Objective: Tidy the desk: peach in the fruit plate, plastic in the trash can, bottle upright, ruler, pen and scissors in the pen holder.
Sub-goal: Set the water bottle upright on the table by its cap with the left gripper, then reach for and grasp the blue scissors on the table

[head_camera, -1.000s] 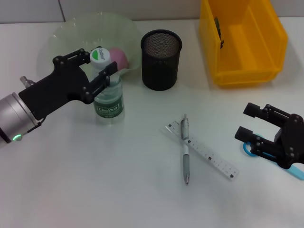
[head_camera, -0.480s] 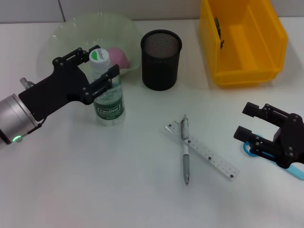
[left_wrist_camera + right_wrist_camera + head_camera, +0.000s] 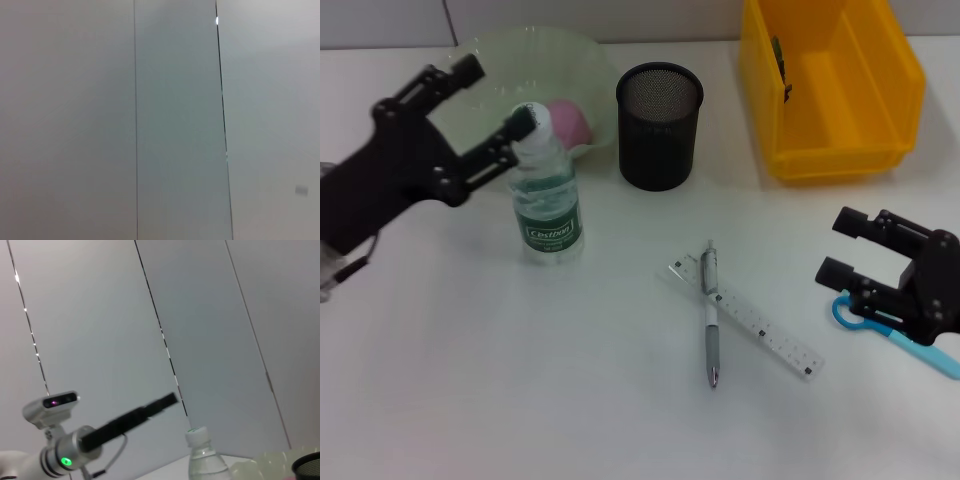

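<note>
The white desk (image 3: 520,380) carries bottle (image 3: 546,200), plate (image 3: 480,60), holder (image 3: 659,125), bin (image 3: 830,85), pen (image 3: 710,315), ruler (image 3: 760,330), scissors (image 3: 895,335).

A: What does the left wrist view take in?

B: Only a pale grey wall (image 3: 75,125), flat and plain.

A: Any marks on it?

B: Two thin dark seams (image 3: 136,120) run the length of the picture, one nearly straight, the other slightly slanted. The panel (image 3: 177,125) between them looks a shade darker and greener than the surfaces either side.

A: Anything else?

B: A tiny bright glint (image 3: 216,20) sits on the slanted seam near one end, and a faint small grey patch (image 3: 301,190) lies on the lighter panel.
</note>
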You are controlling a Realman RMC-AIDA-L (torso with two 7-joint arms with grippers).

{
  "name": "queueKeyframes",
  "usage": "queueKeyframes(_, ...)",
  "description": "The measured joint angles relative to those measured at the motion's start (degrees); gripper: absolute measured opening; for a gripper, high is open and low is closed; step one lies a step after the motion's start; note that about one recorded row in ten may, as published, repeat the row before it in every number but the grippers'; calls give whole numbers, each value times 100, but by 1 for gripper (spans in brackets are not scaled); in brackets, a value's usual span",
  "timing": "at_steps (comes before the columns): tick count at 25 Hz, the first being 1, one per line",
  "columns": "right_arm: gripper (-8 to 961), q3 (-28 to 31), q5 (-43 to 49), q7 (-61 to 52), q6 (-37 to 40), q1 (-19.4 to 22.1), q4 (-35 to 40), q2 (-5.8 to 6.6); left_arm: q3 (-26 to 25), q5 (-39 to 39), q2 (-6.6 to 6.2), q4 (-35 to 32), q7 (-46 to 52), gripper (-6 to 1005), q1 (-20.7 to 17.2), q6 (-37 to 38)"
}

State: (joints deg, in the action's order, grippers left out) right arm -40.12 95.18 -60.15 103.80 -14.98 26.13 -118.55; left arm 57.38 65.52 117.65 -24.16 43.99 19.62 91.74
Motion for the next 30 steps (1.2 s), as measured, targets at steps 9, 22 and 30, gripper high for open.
queueKeyframes(9, 699, -3, 357, -1716, 155, -183, 1312, 286, 69, 1624, -606, -417, 1430, 776, -181, 1205)
queueKeyframes(22, 698, -894, 4430, -5903, 1183, -1797, 5168, 1, 64, 3412, 64, -680, 1501, 776, 266, 332)
queueKeyframes(30, 698, -3015, 5486, -7933, 556, -2258, 5293, -76, 83, 3562, 84, -570, 1626, 776, 455, 89)
